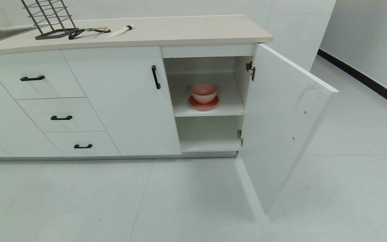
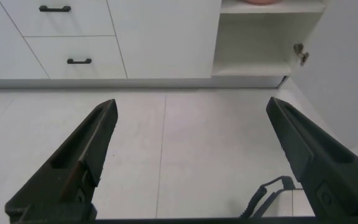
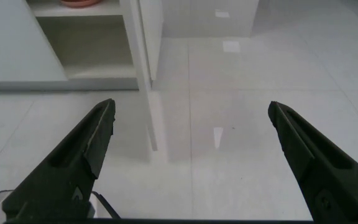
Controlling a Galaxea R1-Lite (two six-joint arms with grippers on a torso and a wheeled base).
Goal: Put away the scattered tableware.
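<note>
On the cabinet shelf point(image 1: 229, 101), a bowl point(image 1: 204, 92) half-hides its plate point(image 1: 203, 105).

You're looking at a smooth pink bowl point(image 1: 204, 92) and plate point(image 1: 203, 106), perhaps plastic; matt white cabinet door point(image 1: 281, 117), matt beige desk point(image 1: 186, 32), black metal-wire rack point(image 1: 47, 36), lightly glossy floor tiles point(image 1: 79, 201).

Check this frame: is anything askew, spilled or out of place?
Nothing spilled or damaged. The cabinet door stands wide open; a bowl sits on a plate inside. A knife and another utensil lie loose on the counter.
</note>
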